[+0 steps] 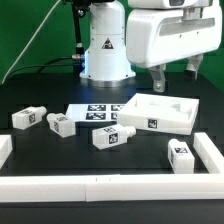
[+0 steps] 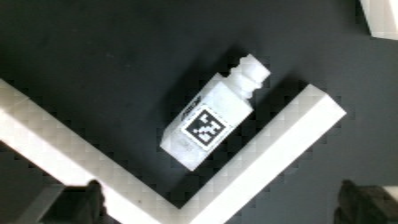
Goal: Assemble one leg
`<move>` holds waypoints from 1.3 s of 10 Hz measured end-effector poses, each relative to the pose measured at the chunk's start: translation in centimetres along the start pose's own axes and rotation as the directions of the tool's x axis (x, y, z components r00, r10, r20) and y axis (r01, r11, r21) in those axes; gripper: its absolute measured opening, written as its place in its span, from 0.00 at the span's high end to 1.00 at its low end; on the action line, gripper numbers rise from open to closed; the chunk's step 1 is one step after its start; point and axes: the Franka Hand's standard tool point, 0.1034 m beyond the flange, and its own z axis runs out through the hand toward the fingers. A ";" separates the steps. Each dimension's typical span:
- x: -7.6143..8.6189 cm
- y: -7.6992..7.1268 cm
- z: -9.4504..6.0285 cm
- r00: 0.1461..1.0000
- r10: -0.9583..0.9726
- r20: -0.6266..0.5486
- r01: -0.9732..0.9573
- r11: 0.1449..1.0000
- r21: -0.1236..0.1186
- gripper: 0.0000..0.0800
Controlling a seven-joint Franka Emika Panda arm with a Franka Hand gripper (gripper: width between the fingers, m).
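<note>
Several white legs with square markers lie on the black table: one at the exterior view's left (image 1: 25,118), one beside it (image 1: 60,123), one in the middle (image 1: 107,136) and one at the right front (image 1: 181,153). My gripper (image 1: 177,74) hangs open and empty high above the table's right side, over the leg at the right front. In the wrist view one leg (image 2: 217,115) lies flat, marker up, inside a corner of the white rail (image 2: 107,165). My gripper (image 2: 222,205) is well above it, its dark fingertips (image 2: 80,200) far apart with nothing between them.
The marker board (image 1: 100,112) lies flat between the robot base (image 1: 105,50) and the legs. A low white rail (image 1: 110,186) borders the table at the front and both sides. The tray-like piece has a raised rim.
</note>
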 end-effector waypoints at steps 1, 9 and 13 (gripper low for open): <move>0.0 0.0 0.0 1.000 0.001 0.000 -0.001 1.000 0.000 0.19; 1.2 2.9 1.4 0.946 0.323 0.014 -0.323 0.946 0.011 0.19; 1.1 2.9 2.2 0.947 0.320 0.022 -0.321 0.947 0.015 0.19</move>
